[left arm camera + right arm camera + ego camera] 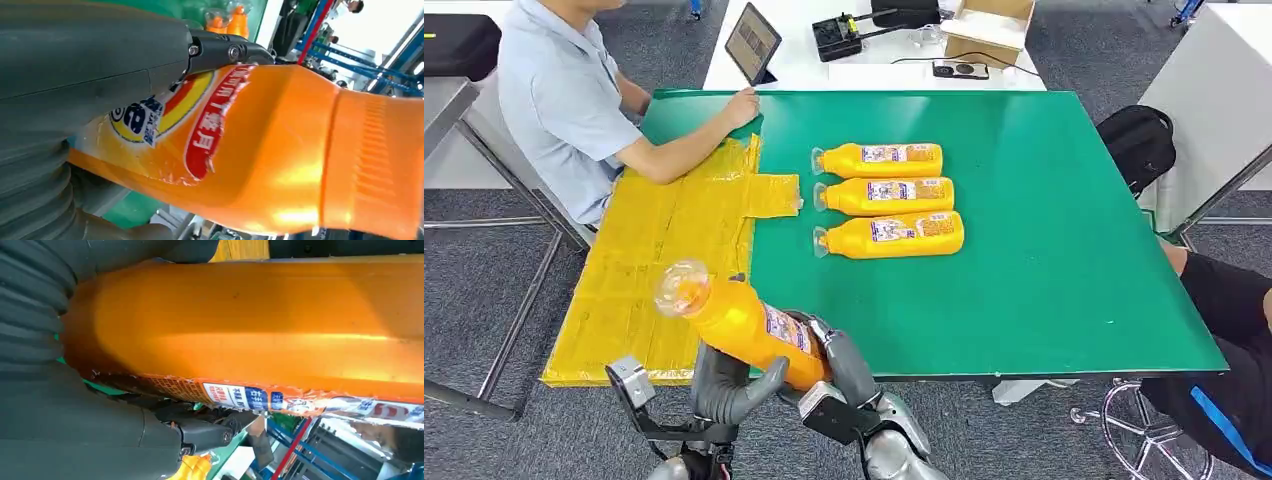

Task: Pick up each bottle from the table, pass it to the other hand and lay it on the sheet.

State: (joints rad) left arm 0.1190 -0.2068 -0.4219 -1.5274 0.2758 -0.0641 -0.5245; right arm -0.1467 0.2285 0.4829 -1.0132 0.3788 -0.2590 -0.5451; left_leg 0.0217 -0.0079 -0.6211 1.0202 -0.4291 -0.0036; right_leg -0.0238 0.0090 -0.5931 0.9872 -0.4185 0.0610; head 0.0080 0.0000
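A green table (pixel 1044 250) stands on grey carpet, with a white desk beyond its far edge. A yellow sheet (pixel 654 270) covers the table's left part and reaches its near edge. A person (pixel 564 100) in a light blue shirt sits at the far left, one hand resting on the table by the sheet's far end.

At the near edge, an orange bottle (pixel 744 325) is held above the near right corner of the sheet, tilted, its clear cap pointing up and left. Both robot hands are at it: the left hand (pixel 729 385) is open around its lower body from the left and below, and the right hand (pixel 839 360) grips its base end from the right. The left wrist view shows dark fingers (pixel 225 50) by the label; the right wrist view shows fingers (pixel 200 432) curled under the body.

Three more bottles (pixel 884 195) lie in a row at the table's middle, just right of the sheet, caps pointing left.

On the white desk stand a tablet (pixel 752 42) and an open cardboard box (pixel 989 25); I cannot tell what the box holds.
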